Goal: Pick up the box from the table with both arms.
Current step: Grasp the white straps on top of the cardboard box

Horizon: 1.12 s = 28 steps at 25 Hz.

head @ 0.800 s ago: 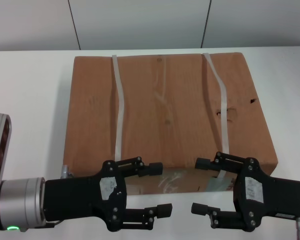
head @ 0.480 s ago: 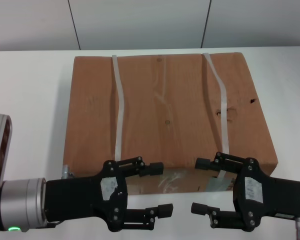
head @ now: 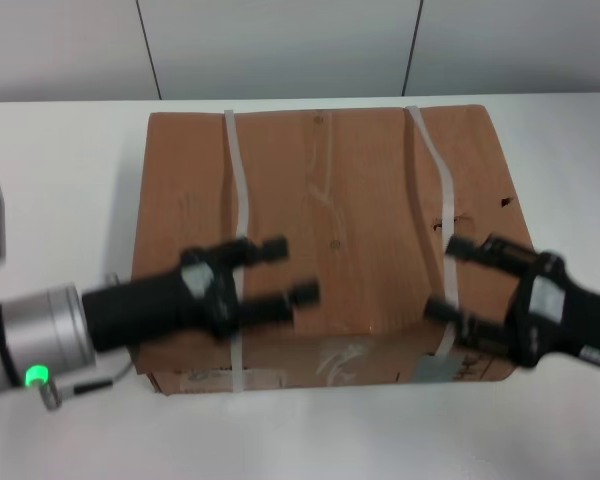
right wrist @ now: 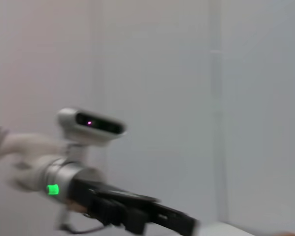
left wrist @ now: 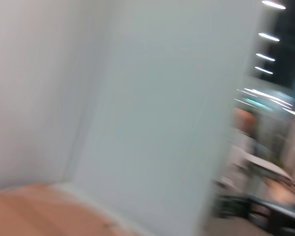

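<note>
The box is large, flat brown cardboard and lies on the white table. Two white straps cross it, and tape and labels show on its near side. My left gripper is open and empty over the near left part of the box top, by the left strap. My right gripper is open and empty over the near right part, by the right strap. Both are blurred by motion. A strip of the box shows in the left wrist view. The right wrist view shows the left arm.
A grey panelled wall rises behind the table's far edge. White tabletop runs left, right and in front of the box. A small metal part hangs under the left arm near the box's near left corner.
Both grippers have moved from in front of the box's near side to over its top, farther from me and wider apart. The box's near side now shows.
</note>
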{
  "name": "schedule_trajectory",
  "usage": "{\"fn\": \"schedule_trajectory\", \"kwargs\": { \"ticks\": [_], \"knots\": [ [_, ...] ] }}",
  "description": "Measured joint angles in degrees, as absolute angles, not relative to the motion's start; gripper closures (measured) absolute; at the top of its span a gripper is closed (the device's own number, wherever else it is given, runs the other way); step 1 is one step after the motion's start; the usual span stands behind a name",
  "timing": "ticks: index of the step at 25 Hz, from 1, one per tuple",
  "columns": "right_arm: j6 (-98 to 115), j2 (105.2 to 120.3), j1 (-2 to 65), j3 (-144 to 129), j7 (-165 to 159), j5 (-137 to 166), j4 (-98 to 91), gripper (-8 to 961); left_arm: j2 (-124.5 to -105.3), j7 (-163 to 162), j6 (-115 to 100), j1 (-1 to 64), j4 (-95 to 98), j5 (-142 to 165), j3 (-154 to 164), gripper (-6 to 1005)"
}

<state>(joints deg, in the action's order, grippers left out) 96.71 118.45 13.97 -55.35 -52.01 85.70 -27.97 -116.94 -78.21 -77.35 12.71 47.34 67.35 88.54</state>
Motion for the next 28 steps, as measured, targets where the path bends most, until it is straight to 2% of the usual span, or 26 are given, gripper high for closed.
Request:
{"fn": "schedule_trajectory", "kwargs": {
  "ticks": [7, 14, 16, 24, 28],
  "knots": [
    [82.90, 118.37, 14.13, -46.63, -71.56, 85.89, -27.94, 178, -116.31, -102.54, -63.53, 19.46, 38.76, 66.78, 80.99, 192],
    [72.21, 118.39, 16.12, -47.50, -81.30, 88.05, -27.81, 181, -113.50, -109.03, -61.53, 25.16, 26.61, 67.22, 76.00, 192],
    [69.68, 118.58, 17.44, -48.01, -81.53, 89.29, -27.25, 182, -113.67, -109.08, -60.69, 25.60, 26.18, 68.10, 76.17, 192],
    [67.03, 118.89, 22.91, -49.24, -78.57, 90.21, -21.79, 186, -116.40, -108.68, -58.96, 28.21, 26.19, 74.70, 76.17, 193],
    [66.90, 119.08, 25.07, -49.23, -77.18, 90.23, -19.77, 187, -116.94, -108.43, -58.47, 29.23, 26.08, 75.26, 76.53, 193]
  ]
}}
